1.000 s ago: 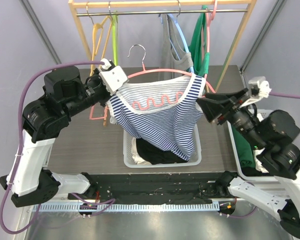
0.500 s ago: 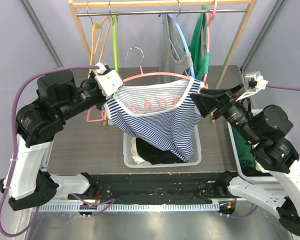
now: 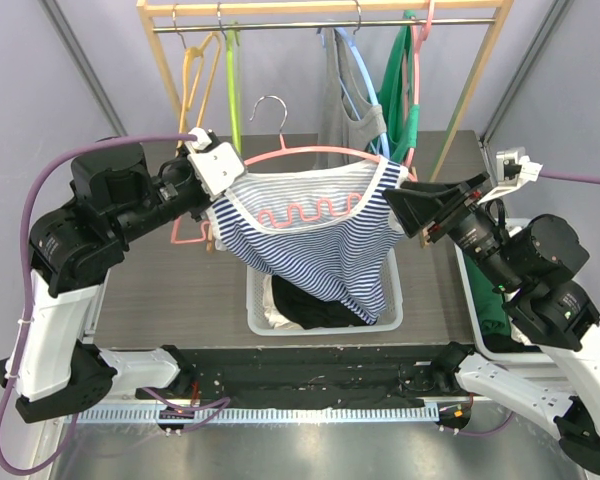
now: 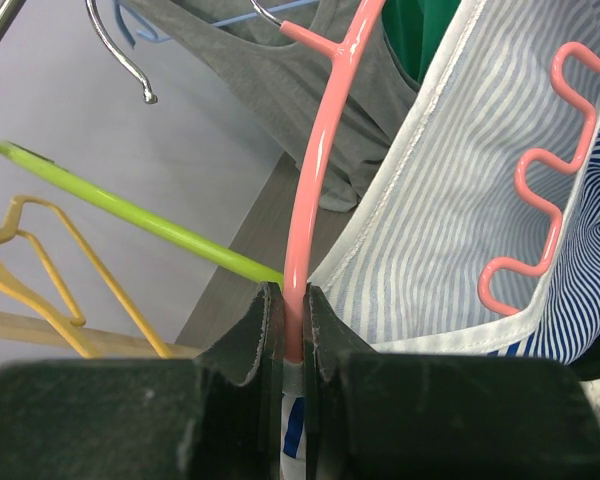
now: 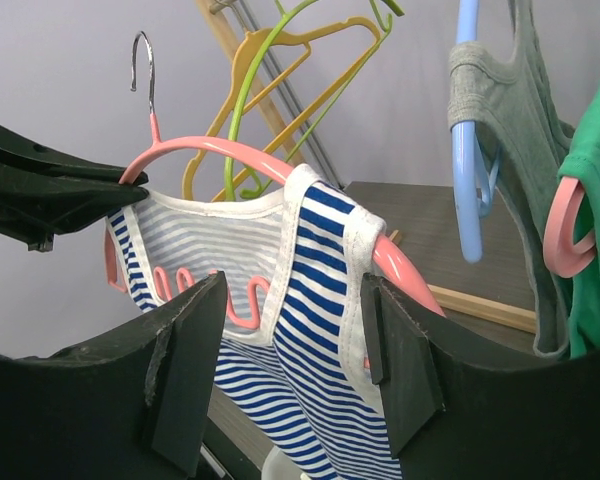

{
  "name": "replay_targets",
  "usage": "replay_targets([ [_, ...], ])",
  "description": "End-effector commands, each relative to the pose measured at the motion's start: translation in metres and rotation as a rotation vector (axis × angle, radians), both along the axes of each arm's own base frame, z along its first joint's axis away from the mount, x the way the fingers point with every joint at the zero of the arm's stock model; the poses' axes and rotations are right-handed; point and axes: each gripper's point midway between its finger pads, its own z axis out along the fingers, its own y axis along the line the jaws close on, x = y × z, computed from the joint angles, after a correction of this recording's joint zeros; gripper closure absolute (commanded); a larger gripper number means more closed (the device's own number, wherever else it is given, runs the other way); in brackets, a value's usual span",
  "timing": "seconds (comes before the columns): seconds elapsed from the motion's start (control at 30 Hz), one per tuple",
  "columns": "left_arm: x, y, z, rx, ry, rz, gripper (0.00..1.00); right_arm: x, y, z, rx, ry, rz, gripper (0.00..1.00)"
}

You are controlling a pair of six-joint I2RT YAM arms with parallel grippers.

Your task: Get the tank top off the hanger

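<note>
Overhead: one striped tank top [image 3: 325, 240] hangs on one pink hanger [image 3: 310, 151], above one basket [image 3: 260, 300] on the counter [image 3: 170, 280].

Left wrist: this view shows the left gripper [image 4: 293, 300] with its jaws pinching the hanger.

Right wrist: the right gripper [image 5: 293, 290] has its jaws wide, with the top's strap seen between them.

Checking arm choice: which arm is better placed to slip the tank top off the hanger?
Right, probably: the open right gripper faces the tank top strap, while the left gripper clamps the hanger.
</note>
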Motion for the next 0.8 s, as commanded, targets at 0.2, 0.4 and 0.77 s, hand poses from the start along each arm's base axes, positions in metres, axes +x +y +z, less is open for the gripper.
replay_targets([
  [0.2, -0.011, 0.002, 0.035, -0.098, -0.083, -0.026, 1.0, 0.002, 0.017, -0.001, 0.033, 0.02, 0.064, 0.46],
  [0.4, -0.012, 0.001, 0.035, -0.101, -0.077, -0.034, 1.0, 0.005, 0.027, -0.007, 0.043, 0.037, 0.093, 0.54],
  [0.77, -0.014, 0.0, 0.033, -0.097, -0.068, -0.043, 1.0, 0.002, 0.03, 0.011, 0.071, 0.001, 0.118, 0.99],
])
